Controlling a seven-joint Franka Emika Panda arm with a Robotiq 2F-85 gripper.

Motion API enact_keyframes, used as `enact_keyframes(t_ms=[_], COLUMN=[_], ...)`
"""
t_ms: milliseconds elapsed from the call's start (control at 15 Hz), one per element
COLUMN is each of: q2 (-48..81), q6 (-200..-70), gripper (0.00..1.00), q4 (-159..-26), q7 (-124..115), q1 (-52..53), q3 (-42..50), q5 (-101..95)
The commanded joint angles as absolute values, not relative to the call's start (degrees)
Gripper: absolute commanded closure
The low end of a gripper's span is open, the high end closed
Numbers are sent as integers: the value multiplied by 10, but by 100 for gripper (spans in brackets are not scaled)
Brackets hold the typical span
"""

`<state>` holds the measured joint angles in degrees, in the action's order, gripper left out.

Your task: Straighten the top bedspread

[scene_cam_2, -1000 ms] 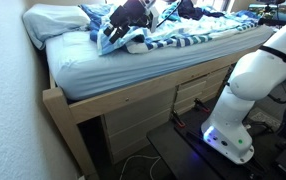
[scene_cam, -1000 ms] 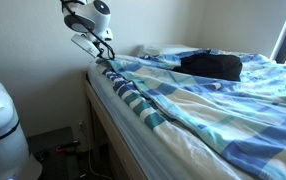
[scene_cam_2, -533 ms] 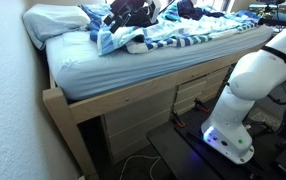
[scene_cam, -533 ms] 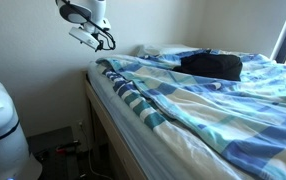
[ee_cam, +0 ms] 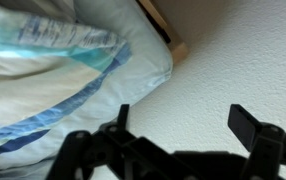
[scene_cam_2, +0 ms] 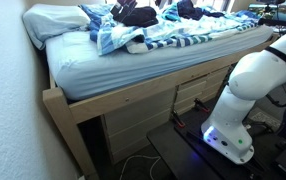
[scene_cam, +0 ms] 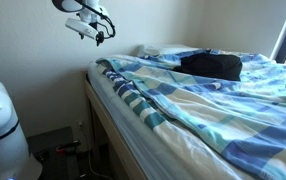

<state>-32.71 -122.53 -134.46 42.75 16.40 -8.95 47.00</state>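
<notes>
The top bedspread (scene_cam: 223, 95), with broad light blue, turquoise and white blocks, lies rumpled across the bed; it also shows bunched in an exterior view (scene_cam_2: 123, 35) and as a folded corner in the wrist view (ee_cam: 53, 70). My gripper (scene_cam: 95, 28) hangs in the air above the bed's corner, next to the wall, clear of the cloth. In the wrist view its two fingers (ee_cam: 183, 120) stand wide apart with nothing between them, the white wall behind.
A narrow dark-teal-and-white striped cloth (scene_cam: 141, 103) lies along the bed's edge. A black item (scene_cam: 211, 66) lies on the bed. A white pillow (scene_cam_2: 53, 20) sits at the head. The wooden bed frame (scene_cam_2: 133, 95) has drawers. The robot base (scene_cam_2: 243, 100) stands beside the bed.
My gripper has risen up and away from the bedspread's corner toward the wall. The corner it was at now lies on the bed.
</notes>
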Motion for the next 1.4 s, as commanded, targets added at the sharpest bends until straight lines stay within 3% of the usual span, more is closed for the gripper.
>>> enact_keyframes(t_ms=[0,1333], q2=[-367,-504], q6=[-1231,-1236], gripper=[0,0], q4=[-1352,-1411], q7=[378,76], q1=[147,53], q3=[-88,-47], q5=[414,52])
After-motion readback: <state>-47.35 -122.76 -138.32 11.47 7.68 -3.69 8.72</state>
